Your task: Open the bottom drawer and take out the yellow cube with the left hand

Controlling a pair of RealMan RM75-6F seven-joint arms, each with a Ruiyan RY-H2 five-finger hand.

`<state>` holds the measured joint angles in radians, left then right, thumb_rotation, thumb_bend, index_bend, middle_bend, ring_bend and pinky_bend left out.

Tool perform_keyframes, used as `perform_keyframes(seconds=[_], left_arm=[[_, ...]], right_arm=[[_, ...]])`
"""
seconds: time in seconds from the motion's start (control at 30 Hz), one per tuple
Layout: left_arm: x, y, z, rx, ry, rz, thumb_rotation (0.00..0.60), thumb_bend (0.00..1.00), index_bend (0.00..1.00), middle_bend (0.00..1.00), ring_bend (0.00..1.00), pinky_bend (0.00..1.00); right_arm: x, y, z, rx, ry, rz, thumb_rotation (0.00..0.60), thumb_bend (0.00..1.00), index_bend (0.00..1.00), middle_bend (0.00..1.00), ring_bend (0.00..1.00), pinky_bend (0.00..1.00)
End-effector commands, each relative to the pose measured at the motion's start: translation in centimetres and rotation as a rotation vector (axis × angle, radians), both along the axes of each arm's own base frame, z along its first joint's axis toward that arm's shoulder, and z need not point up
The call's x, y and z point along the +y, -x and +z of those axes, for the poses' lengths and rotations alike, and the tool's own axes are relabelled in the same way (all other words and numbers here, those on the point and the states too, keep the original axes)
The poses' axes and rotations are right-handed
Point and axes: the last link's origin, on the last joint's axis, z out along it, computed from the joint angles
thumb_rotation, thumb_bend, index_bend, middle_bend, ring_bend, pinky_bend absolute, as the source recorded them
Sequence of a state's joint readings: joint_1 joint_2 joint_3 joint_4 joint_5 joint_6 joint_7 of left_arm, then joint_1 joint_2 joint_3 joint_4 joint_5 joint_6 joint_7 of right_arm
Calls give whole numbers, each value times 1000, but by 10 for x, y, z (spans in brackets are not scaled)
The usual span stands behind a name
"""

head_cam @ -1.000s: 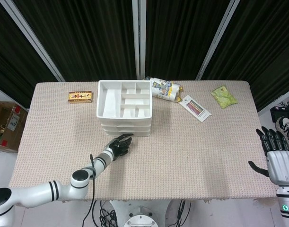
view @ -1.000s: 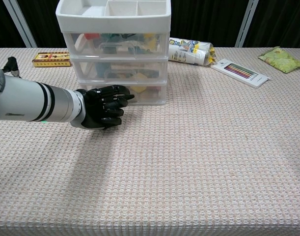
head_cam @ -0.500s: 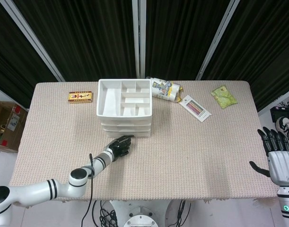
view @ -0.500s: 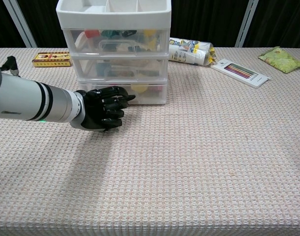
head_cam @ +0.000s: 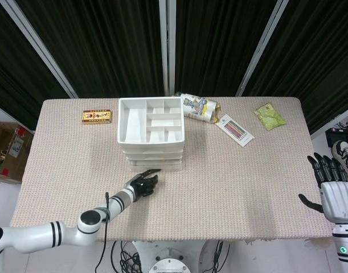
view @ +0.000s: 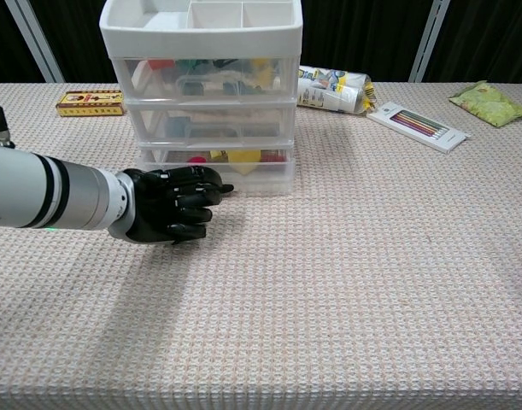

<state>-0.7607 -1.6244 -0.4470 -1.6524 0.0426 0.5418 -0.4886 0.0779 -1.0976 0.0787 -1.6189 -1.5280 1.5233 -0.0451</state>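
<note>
The left hand (view: 171,203), fingers curled, hooked on the bottom drawer (view: 218,173), had drawn back; the drawer slid partly out. The yellow cube (view: 241,157) lay inside. The right hand (head_cam: 332,187) hung spread, empty.

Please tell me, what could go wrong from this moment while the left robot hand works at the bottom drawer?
1. The left robot hand hooks the bottom drawer near its middle, but it may slip off.
2. Pulling may drag the whole light drawer unit instead of opening it.
3. The yellow cube sits beside a red item; the fingers may catch that instead.
</note>
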Motion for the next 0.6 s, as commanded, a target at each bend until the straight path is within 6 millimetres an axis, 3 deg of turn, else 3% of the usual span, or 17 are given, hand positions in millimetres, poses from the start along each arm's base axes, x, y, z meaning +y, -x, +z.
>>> perform_keyframes(seconds=[0.03, 0.17, 0.37, 0.6], left_arm=[[-8, 2, 9, 45, -20, -54, 600, 502, 84, 725, 853, 1000], [-20, 5, 19, 95, -18, -153, 600, 502, 83, 710, 853, 1000], [-36, 4, 44, 283, -132, -498, 600, 497, 159, 692, 853, 1000], [-21, 2, 50, 606, -432, -796, 600, 483, 193, 707, 863, 1000]], right_arm=[[0, 0, 0, -1, 1, 0, 600, 61, 0, 45, 0, 0], [0, 1, 0, -6, 1, 4, 600, 60, 0, 45, 0, 0], [0, 2, -1, -11, -1, 4, 600, 60, 0, 45, 0, 0], [0, 3, -2, -15, -6, 8, 600, 61, 0, 45, 0, 0]])
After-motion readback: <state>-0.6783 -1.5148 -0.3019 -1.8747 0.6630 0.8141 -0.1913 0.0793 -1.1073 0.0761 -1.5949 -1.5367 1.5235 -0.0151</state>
